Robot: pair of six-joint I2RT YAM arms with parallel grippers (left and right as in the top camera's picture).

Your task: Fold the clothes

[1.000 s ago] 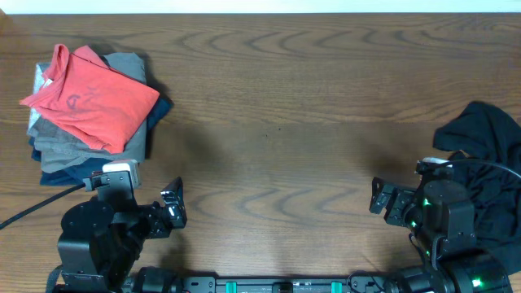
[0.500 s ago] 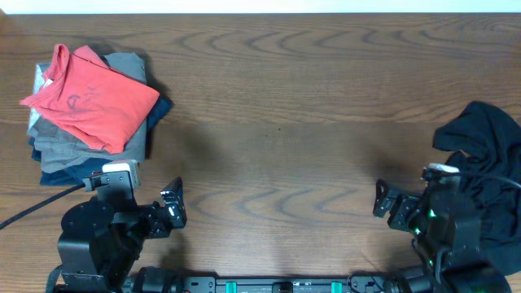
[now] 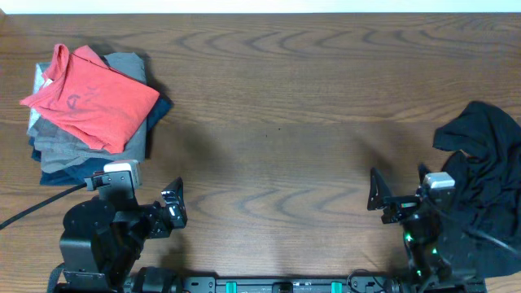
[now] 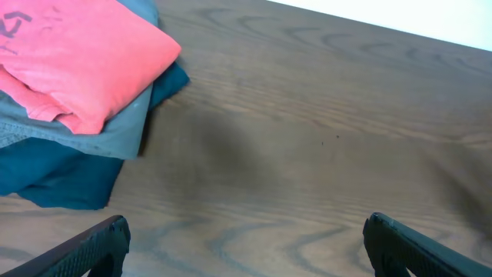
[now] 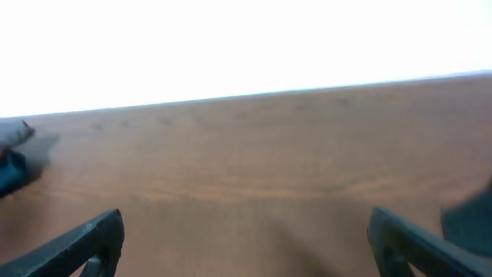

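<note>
Right now the red T-shirt (image 3: 91, 99) lies folded on top of a small pile at the far left part of the table (image 3: 277, 106). A grey garment (image 3: 134, 69) and a navy blue garment (image 3: 162, 108) lie under it. The black garment (image 3: 484, 159) sits in a loose, crumpled heap at the table's right edge, and the right arm covers part of it. Between the pile and the heap the table shows only wood, wide from side to side and open up to the far edge, where a white strip (image 3: 260, 6) begins. The left gripper (image 3: 172, 207) hangs by the table's near edge, on the near side of the pile and apart from it. The right gripper (image 3: 378, 195) hangs by the same near edge, close to the black heap. From above, both sets of fingers are too small to judge. The wrist views show more: each pair of fingers is spread wide, one tip at each bottom corner, with nothing between them. The left wrist view also shows the pile's edge close up, with red over grey over blue. The right wrist view is blurry and shows mostly wood, with a dark patch at its right side that is too blurred to name. A black cable (image 3: 32, 207) runs off the table's left edge, and only the top view shows it.
</note>
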